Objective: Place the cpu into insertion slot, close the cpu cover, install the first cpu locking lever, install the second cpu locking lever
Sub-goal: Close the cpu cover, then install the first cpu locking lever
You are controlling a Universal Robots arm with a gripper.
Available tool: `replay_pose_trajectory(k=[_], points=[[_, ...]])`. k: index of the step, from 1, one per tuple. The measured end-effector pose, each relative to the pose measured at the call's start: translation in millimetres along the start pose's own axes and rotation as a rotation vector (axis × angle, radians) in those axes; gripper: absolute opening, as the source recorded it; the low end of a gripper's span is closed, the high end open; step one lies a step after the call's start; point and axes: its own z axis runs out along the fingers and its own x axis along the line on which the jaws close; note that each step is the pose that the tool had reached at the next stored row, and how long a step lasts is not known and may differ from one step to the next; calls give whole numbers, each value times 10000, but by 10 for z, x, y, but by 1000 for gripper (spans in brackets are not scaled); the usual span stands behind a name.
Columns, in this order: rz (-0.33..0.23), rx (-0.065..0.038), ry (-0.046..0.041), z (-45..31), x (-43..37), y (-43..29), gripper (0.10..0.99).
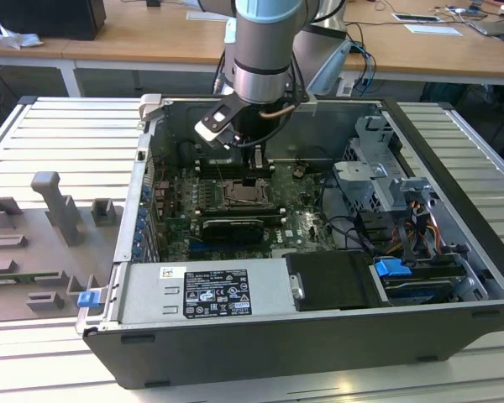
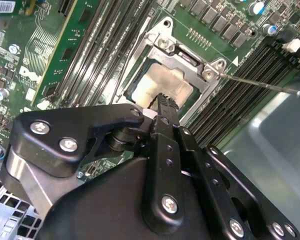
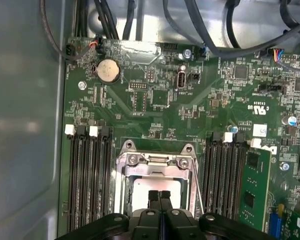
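Observation:
Inside the open computer case, the insertion slot [image 1: 246, 195] sits on the green board. The cpu [image 3: 139, 189], a pale silver square, lies flat in the slot and also shows in the second wrist view [image 2: 165, 82]. The cpu cover [image 3: 155, 161], a silvery frame, lies down around the cpu. A thin locking lever [image 2: 260, 84] angles away from one socket corner, over the memory slots. My gripper [image 3: 159, 194] is shut with nothing between its fingers, its tips right over the cpu's middle. It hangs from the arm just above the slot [image 1: 257, 159].
Long black memory slots [image 3: 87, 175] flank the socket on both sides. Cables [image 1: 353, 227] and a drive cage [image 1: 378, 168] fill the case at the exterior view's right. The power supply [image 1: 206, 290] lies along the near wall. Grey fixtures [image 1: 55, 206] stand outside at the exterior view's left.

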Motion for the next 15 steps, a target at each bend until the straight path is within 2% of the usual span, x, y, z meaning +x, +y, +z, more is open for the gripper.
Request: replay_pose_trajectory(k=[9,15], points=[[-4,0,0,1,3,-57,106],[-4,1,-2,-11,3,-63,106]])
